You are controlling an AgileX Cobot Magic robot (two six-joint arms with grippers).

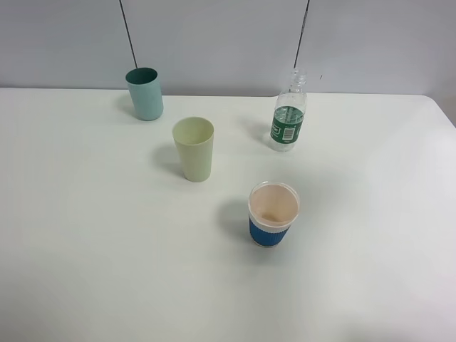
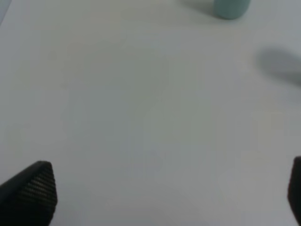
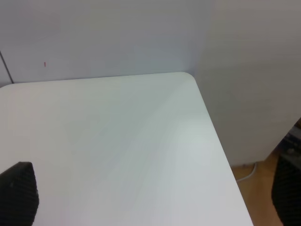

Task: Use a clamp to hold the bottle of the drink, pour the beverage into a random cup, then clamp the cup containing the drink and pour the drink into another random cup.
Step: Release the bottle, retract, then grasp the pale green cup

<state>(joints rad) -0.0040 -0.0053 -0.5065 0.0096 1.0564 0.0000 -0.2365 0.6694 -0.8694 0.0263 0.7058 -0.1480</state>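
Bottle [image 1: 288,114]: clear plastic, green label, partly filled. It stands upright toward the far right of the white table [image 1: 85,235], and neither arm shows in the high view.

Left gripper [image 2: 164,190]: jaws spread wide and empty over bare tabletop, with the teal cup [image 2: 230,7] at the edge of its view.

Right gripper [image 3: 153,193]: jaws also spread and empty, looking over the table's corner.

Risks, as I judge them:
- The bottle is tall, narrow and light, so an off-centre first contact could topple it.
- Its thin walls may buckle under a hard squeeze and force liquid out. Whether a cap is fitted cannot be told.
- The pale green cup [image 1: 194,148] and the blue-sleeved cup [image 1: 273,214] look light. A nudge or a misaimed pour would tip them or wet the table.
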